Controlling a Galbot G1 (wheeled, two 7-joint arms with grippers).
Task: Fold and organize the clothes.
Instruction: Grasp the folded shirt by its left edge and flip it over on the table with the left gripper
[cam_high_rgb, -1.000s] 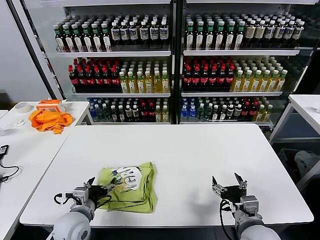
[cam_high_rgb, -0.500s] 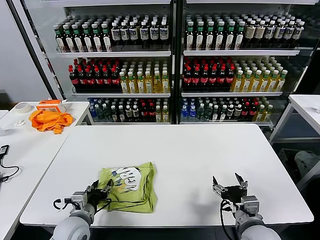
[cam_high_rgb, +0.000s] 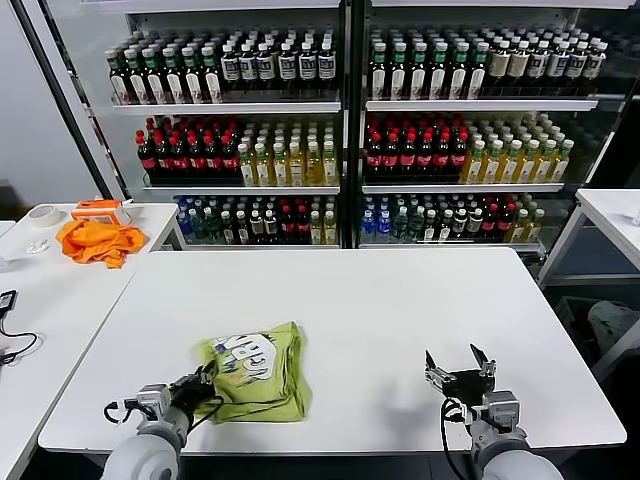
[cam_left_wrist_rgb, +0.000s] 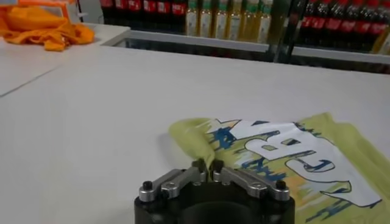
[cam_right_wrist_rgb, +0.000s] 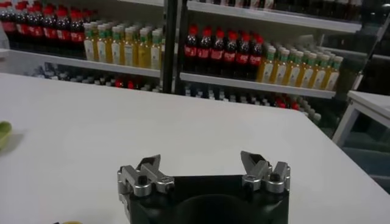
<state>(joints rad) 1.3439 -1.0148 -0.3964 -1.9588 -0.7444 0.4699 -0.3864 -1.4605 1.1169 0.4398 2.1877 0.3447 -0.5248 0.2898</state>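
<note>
A light yellow-green T-shirt (cam_high_rgb: 257, 371) lies folded on the white table (cam_high_rgb: 380, 300), printed graphic facing up, near the front left. My left gripper (cam_high_rgb: 205, 381) is at its left front edge, shut on a pinch of the shirt's fabric. In the left wrist view the fingertips (cam_left_wrist_rgb: 208, 170) clamp a fold of the T-shirt (cam_left_wrist_rgb: 286, 152). My right gripper (cam_high_rgb: 459, 372) is open and empty over bare table near the front right; in the right wrist view (cam_right_wrist_rgb: 201, 165) its jaws stand wide apart.
An orange cloth (cam_high_rgb: 97, 240) and a tape roll (cam_high_rgb: 43, 214) lie on a side table at the far left. Drink coolers full of bottles (cam_high_rgb: 340, 120) stand behind the table. Another white table (cam_high_rgb: 615, 215) is at the right.
My left gripper has closed at the shirt's front left edge, with the shirt's fabric pinched. The right arm has not moved.
</note>
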